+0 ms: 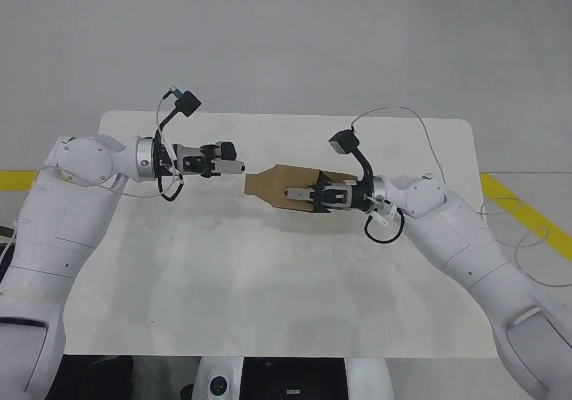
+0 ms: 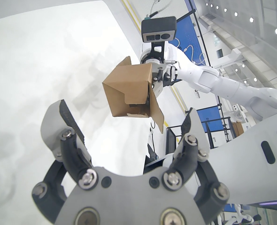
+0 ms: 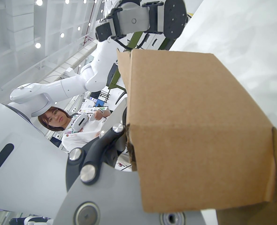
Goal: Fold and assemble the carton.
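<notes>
A brown carton (image 1: 284, 185) hangs above the middle of the white table (image 1: 266, 300), partly squared up. In the left wrist view the carton (image 2: 126, 87) turns an end toward me, one flap folded in and a long flap (image 2: 158, 115) sticking out. My right gripper (image 1: 318, 196) is shut on the carton's far wall; one finger (image 3: 119, 127) shows beside the cardboard (image 3: 187, 129), the tips hidden behind it. My left gripper (image 1: 234, 160) stands open a short way from the carton's near end, touching nothing; its two pads (image 2: 68, 115) face the box.
The table's far edge (image 1: 286, 116) lies just behind both arms. Yellow tape (image 1: 541, 225) marks the floor on both sides. Loose cables (image 1: 511, 210) trail from the right arm. Bare tabletop stretches toward the front edge.
</notes>
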